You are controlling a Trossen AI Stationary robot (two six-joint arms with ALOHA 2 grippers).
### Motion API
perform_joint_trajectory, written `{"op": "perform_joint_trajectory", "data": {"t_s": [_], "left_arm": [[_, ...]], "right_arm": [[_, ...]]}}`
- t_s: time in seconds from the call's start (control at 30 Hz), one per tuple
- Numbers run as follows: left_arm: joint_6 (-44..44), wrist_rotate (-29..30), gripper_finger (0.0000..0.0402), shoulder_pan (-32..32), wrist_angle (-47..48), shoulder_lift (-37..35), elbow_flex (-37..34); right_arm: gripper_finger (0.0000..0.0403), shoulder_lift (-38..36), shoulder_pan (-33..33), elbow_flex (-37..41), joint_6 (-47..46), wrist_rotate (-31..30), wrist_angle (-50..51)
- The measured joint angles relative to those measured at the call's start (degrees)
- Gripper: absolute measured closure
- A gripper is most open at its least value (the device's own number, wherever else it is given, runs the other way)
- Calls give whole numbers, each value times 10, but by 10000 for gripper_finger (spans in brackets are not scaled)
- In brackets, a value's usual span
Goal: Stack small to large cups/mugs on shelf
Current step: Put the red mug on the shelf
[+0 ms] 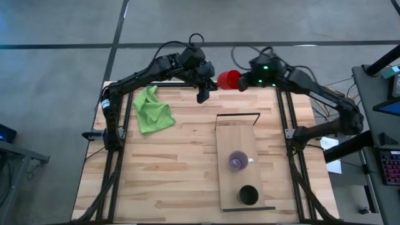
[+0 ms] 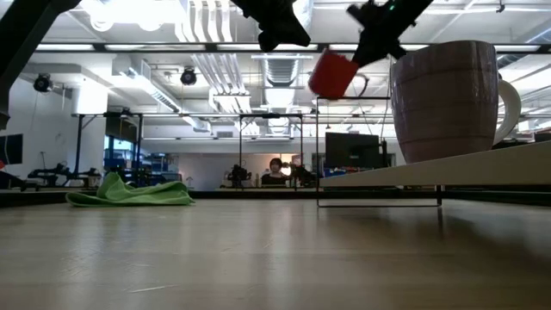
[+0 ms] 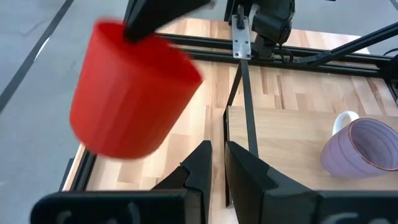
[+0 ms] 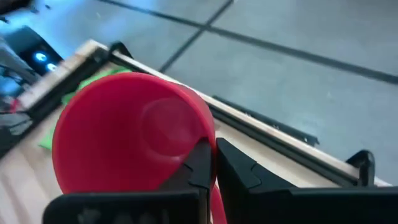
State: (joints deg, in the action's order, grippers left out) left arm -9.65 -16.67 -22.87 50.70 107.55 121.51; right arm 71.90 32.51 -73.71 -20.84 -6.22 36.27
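The bright red cup [image 1: 228, 79] hangs in the air over the table's far edge, held by my right gripper [image 1: 240, 81]. It also shows in the low view [image 2: 334, 75] and the left wrist view [image 3: 130, 93]. My left gripper [image 1: 202, 97] hovers just left of it, shut and empty. The purple cup with the pale handle [image 1: 237, 161] stands upright on the light wooden shelf [image 1: 228, 140]. The black cup [image 1: 248, 195] stands on the shelf's near end. My right gripper pinches the red cup's wall at its rim [image 4: 202, 134], one finger inside the cup and one outside. The cup [image 2: 325, 82] is lifted clear and tilted, with its open mouth toward my wrist and its bottom pointing down and away from the gripper.
A crumpled green cloth [image 1: 152, 109] lies on the plank table at the far left. The shelf's black wire frame [image 1: 237, 115] stands at its far end, just near of both grippers. Black frame rails [image 1: 119, 125] run along the table's left and right sides.
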Motion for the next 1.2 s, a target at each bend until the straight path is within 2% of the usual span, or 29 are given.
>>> {"op": "perform_joint_trajectory", "data": {"t_s": [0.13, 0.4, 0.63, 0.87, 1.2], "left_arm": [[-2, 0, 369, 0, 0, 0, 0], [-2, 0, 369, 0, 0, -1, 0], [-1, 0, 369, 0, 1, -1, 0], [3, 0, 369, 0, 2, -1, 0], [3, 0, 369, 0, 14, -1, 0]], "right_arm": [[394, -47, 0, 0, 5, 11, 17], [394, -106, -2, 0, 1, 115, 103], [394, -118, -15, 0, 11, 128, 216], [394, -121, -37, 0, 29, 169, 221], [394, -110, -71, 0, 33, 172, 295]]}}
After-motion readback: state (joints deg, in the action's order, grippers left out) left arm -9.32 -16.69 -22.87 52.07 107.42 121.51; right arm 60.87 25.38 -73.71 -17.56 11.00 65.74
